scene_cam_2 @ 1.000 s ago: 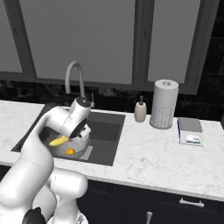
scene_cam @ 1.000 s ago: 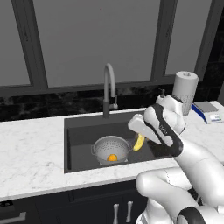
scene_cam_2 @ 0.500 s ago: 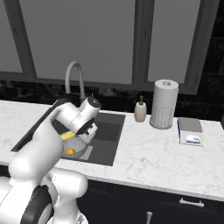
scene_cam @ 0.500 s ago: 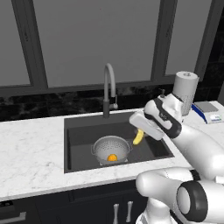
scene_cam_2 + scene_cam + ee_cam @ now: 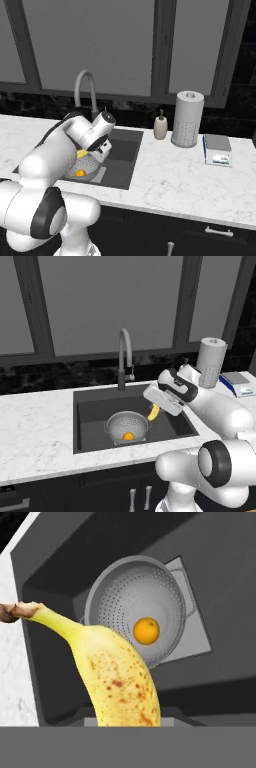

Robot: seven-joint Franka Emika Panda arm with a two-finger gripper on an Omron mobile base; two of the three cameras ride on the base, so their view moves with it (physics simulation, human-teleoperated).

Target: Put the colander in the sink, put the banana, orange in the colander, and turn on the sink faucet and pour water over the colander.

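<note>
You have the colander (image 5: 127,428) sitting inside the sink (image 5: 95,408), on the lighter square at the basin floor, its two side handles visible in the hand view. Inside the colander lies the orange (image 5: 146,630), resting low in the perforated bowl, a little off centre toward the near wall; nothing else is in it. Around the colander the basin floor is bare dark grey. The banana (image 5: 154,412) is up in the air above the sink, just beside the colander's rim on the side away from the faucet's stem, hanging stem-down in the left base view and apart from the colander. Your jaws (image 5: 159,406) are closed tight on the banana; in the hand view the spotted yellow body rises from the bottom edge and its dark stem tip points out over the sink's edge toward the white marble worktop (image 5: 35,431). The sink faucet (image 5: 125,358) stands at the back rim of the sink, its arched spout reaching out over the basin behind the colander; you see no water running from it. Beyond the sink, to the side away from the colander, the worktop carries a soap bottle (image 5: 160,126), a paper-towel roll (image 5: 187,119) and a small scale (image 5: 217,149) in that order.
</note>
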